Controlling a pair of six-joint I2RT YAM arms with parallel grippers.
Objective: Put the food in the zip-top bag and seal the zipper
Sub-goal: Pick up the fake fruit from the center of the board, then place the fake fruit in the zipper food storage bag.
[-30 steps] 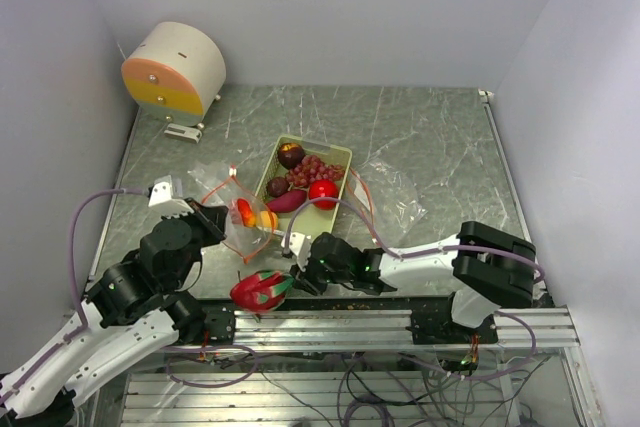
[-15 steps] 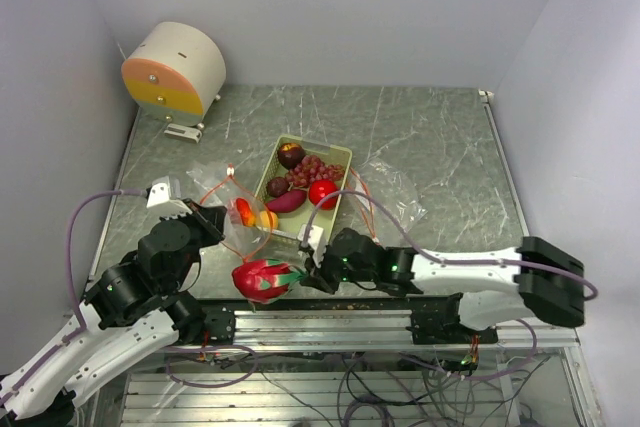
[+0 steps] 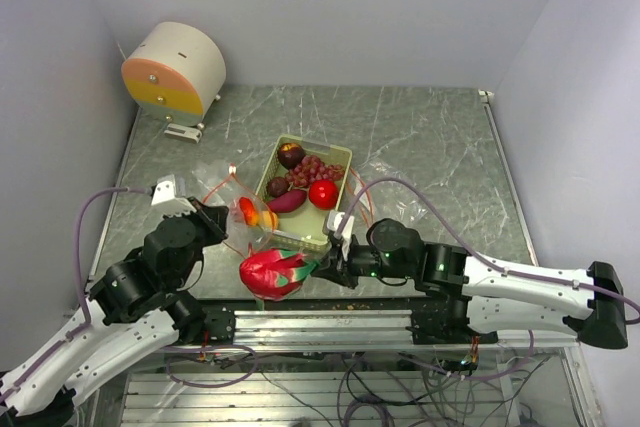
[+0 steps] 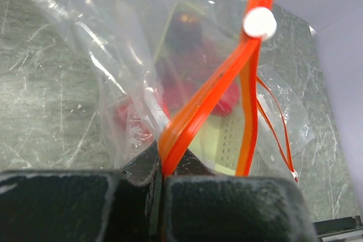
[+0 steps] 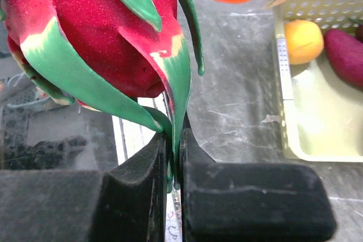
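Note:
My right gripper (image 3: 322,269) is shut on a green leaf tip of the pink-red dragon fruit (image 3: 272,273), which hangs at the table's near edge; the right wrist view shows the fruit (image 5: 102,43) above the closed gripper (image 5: 174,151). My left gripper (image 3: 215,222) is shut on the orange zipper (image 4: 210,94) of the clear zip-top bag (image 3: 232,209), holding its mouth up. The zipper's white slider (image 4: 259,24) is at the top. The apple (image 3: 322,193), grapes (image 3: 315,169), sweet potato (image 3: 287,201), dark fruits (image 3: 291,155) and orange (image 5: 303,41) lie in the tray.
The pale green tray (image 3: 340,152) stands mid-table just right of the bag. A second clear bag with an orange zipper (image 3: 390,197) lies right of the tray. A round cream and orange device (image 3: 175,67) stands at the back left. The metal rail (image 3: 400,322) runs along the near edge.
My right arm has stretched out to the right and carried the dragon fruit slightly right and away from the rail, toward the bag. My left gripper and the bag have barely moved.

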